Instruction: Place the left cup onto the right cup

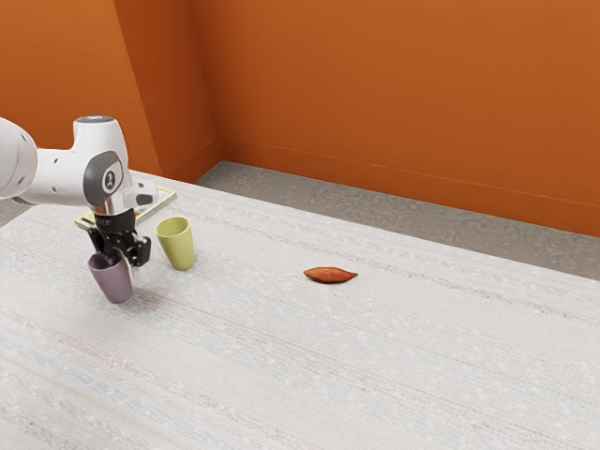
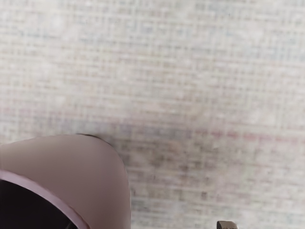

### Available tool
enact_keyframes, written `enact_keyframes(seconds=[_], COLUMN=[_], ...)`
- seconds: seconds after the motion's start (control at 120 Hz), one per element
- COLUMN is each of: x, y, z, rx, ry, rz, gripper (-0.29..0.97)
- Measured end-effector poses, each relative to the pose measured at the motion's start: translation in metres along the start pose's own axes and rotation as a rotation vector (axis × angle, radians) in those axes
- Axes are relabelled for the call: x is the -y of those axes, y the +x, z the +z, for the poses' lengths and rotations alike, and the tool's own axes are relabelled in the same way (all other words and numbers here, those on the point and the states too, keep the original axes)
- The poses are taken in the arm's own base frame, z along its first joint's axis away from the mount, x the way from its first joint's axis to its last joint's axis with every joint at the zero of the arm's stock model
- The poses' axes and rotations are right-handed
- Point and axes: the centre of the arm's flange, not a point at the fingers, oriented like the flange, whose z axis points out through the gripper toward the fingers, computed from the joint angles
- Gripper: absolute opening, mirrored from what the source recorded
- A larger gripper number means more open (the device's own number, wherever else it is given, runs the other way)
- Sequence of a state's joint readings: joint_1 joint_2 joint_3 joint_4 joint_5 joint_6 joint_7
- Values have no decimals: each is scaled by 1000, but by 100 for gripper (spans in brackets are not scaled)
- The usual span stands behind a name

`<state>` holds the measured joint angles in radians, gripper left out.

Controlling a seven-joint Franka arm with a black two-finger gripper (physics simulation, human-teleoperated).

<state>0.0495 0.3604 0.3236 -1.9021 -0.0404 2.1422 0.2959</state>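
Note:
A mauve cup (image 1: pixel 112 279) stands upright on the table at the exterior view's left. A yellow-green cup (image 1: pixel 176 243) stands upright a little to its right and slightly farther back. My gripper (image 1: pixel 119 255) has come down at the mauve cup's rim, and its black fingers stand apart around the rim's right side, so it is open. In the wrist view the mauve cup (image 2: pixel 62 176) lies blurred just under my hand, with its dark inside showing. One fingertip (image 2: pixel 227 224) peeks in beside it.
An orange-brown sweet potato (image 1: pixel 330 275) lies on the pale table (image 1: pixel 375 366), well to the right of the cups. A flat yellowish board (image 1: pixel 155 199) lies behind my arm near the table's far edge. Orange walls stand beyond the table.

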Motion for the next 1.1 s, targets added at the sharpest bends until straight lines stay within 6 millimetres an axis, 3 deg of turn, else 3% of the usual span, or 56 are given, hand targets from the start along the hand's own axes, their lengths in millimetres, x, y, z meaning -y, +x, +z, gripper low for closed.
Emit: enact_keyframes(seconds=[0.192, 0.492, 1.008, 1.1], x=[-2, 0, 2, -6], y=[0, -1, 34, 40], z=[0, -7, -141, -152], rx=[3, 19, -89, -105], ry=[1, 21, 124, 119], rz=[-7, -9, 12, 23], gripper=[2, -9, -10, -10])
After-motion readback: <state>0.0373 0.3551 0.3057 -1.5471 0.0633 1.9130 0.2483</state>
